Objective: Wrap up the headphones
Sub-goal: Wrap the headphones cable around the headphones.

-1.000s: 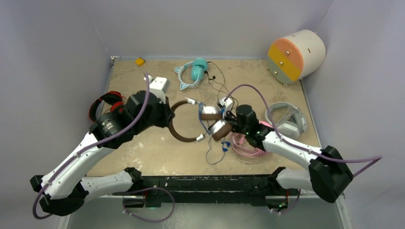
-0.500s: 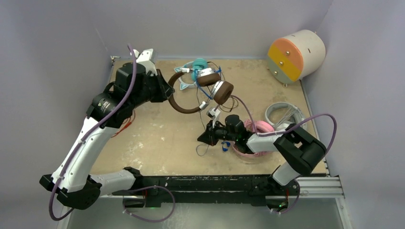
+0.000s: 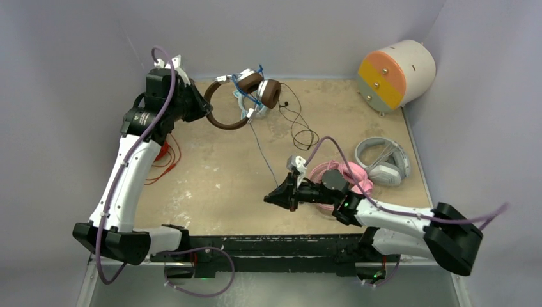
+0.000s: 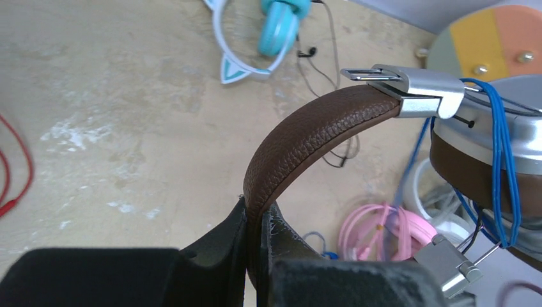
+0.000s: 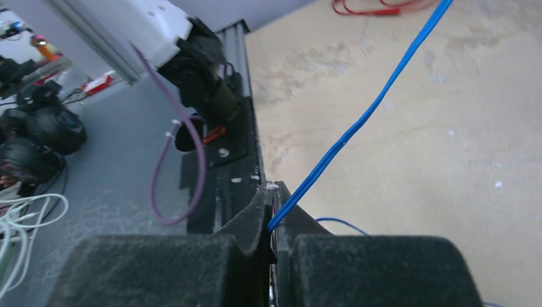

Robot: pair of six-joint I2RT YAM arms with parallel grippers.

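My left gripper is shut on the band of the brown headphones and holds them high at the back left. In the left wrist view the brown band rises from my gripper, and blue cord is looped round a silver cup. The blue cord runs taut from the cups down to my right gripper, which is shut on it near the front middle; the right wrist view shows the cord pinched in my gripper. The pink headphones and the grey-white headphones lie at the right.
Teal cat-ear headphones with a thin black cable lie at the back. Red headphones' cable lies at the left. An orange-and-white drum stands at the back right. The table's front rail is close under my right gripper.
My left gripper lifted the brown headphones further back and left. My right gripper moved from beside the cups to the front, now pulling the blue cord taut.
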